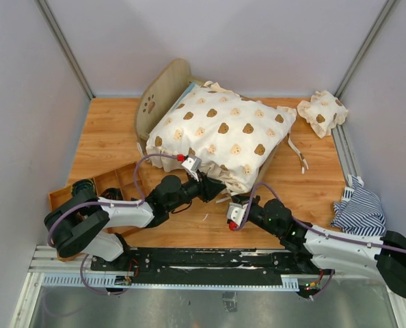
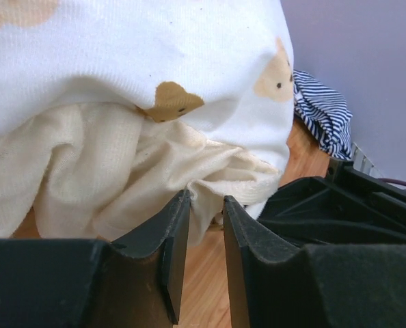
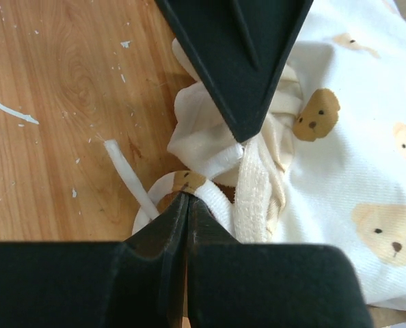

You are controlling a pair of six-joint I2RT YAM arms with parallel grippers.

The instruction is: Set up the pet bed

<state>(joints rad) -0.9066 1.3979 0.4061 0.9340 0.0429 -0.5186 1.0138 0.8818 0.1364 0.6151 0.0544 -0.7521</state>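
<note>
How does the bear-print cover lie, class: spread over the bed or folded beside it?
Spread: the cover drapes across the pet bed, hiding most of it.

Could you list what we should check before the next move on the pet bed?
1. Fit on the pet bed: the cover lies bunched, its near edge loose. Not ok.
2. Hold of the left gripper: jaws narrowly apart at the ruffle. Cannot tell.
3. Hold of the right gripper: shut, its tips at the tie loop; a pinch is unclear. Cannot tell.
4. Room between the two grippers: close together. Not ok.
5. The pillow out of the way: far right corner. Ok.
</note>
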